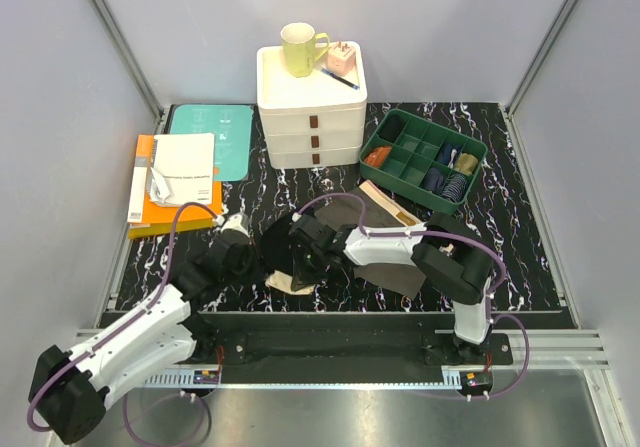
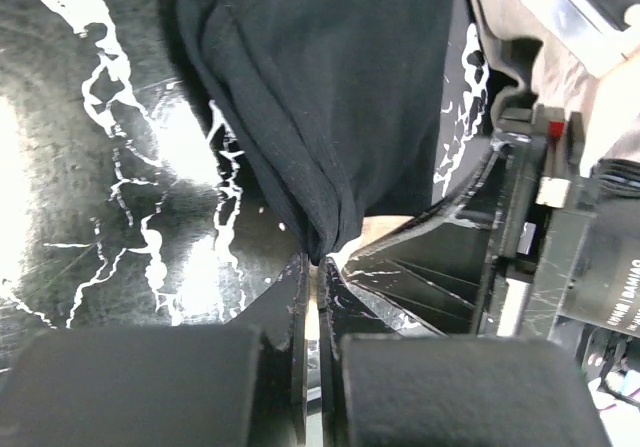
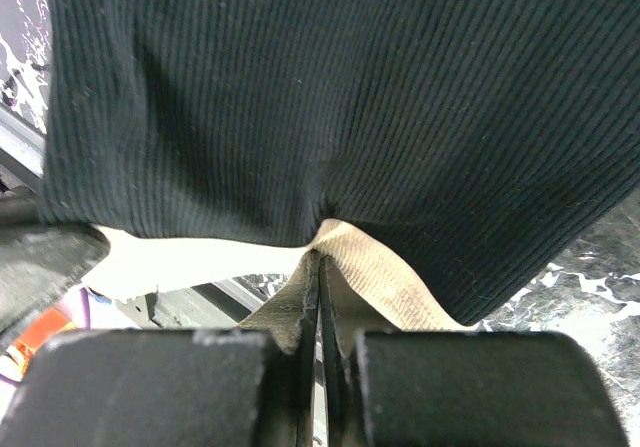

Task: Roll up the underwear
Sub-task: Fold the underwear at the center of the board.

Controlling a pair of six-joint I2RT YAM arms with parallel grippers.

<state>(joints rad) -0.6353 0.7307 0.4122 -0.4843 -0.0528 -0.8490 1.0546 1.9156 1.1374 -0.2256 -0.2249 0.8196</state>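
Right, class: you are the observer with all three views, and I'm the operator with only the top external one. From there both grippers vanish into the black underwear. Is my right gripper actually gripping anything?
Observer: Yes. The right gripper is shut on the beige waistband of the black underwear.
Operator: And the left one?
Observer: The left gripper is shut too, pinching a bunched fold of the black cloth at its very tips.
Operator: How near are the two to each other?
Observer: Close. The left wrist view shows the right gripper's body just beside the left fingertips, with a sliver of beige between them. I cannot tell whether they touch.
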